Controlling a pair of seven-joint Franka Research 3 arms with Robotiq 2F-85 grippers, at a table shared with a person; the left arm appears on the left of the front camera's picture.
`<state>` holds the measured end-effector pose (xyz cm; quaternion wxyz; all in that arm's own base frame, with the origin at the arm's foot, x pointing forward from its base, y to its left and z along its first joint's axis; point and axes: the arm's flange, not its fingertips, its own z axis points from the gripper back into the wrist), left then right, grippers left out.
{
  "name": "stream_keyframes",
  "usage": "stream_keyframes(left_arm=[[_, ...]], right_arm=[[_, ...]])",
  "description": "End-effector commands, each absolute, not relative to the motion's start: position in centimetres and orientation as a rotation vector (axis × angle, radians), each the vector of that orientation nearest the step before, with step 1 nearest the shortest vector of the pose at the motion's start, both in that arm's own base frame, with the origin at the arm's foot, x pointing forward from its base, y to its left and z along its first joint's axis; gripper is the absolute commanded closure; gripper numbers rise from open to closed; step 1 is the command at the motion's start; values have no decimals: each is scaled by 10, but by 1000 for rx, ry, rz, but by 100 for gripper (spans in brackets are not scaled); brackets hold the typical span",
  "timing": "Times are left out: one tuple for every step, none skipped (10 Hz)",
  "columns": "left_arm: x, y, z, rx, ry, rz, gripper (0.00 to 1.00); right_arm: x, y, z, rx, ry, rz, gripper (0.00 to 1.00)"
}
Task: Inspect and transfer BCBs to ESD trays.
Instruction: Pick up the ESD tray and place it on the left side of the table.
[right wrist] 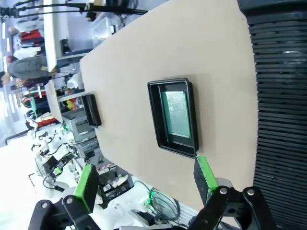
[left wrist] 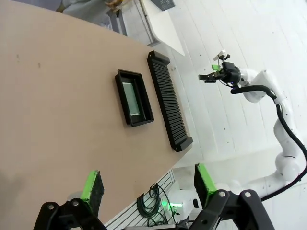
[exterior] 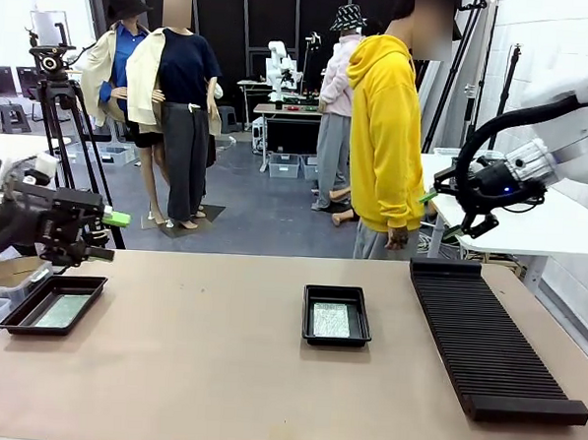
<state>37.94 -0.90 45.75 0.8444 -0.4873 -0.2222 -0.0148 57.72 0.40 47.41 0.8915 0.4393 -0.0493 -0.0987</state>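
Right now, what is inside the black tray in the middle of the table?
One flat green circuit board lies on the floor of the shallow black plastic tray. Anything beneath the board is covered.

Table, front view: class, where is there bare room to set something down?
Free: the wide stretch between the left tray and the middle tray, and the near edge of the table. Tighter: the strip between the middle tray and the ribbed rack.

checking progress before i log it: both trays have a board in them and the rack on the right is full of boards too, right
Not quite. Both trays, the middle one and the left one, do hold a board. But the rack on the right holds no boards; the front view shows only bare black ribs along its length.
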Motion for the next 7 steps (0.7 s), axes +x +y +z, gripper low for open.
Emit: stream_keyframes(left_arm=[[376, -46, 452, -954, -414, -11, 0], [378, -63, 449, -921, -390, -23, 0], [378, -74, 447, -903, -303, -55, 0], [382, -48, 455, -965, -425, -37, 0], [382, -48, 455, -965, -425, -37, 0], [382, -48, 455, -965, -425, -37, 0], [382, -48, 455, -965, -425, -37, 0]], right_arm=[[571, -1, 464, 950, -102, -174, 0], [570, 0, 461, 924, -104, -196, 0], [575, -3, 472, 925, -103, -198, 0], [575, -3, 472, 925, -103, -198, 0], [575, -3, 472, 925, -103, -198, 0], [575, -3, 472, 925, -103, -198, 0], [575, -3, 472, 925, -103, -198, 0]])
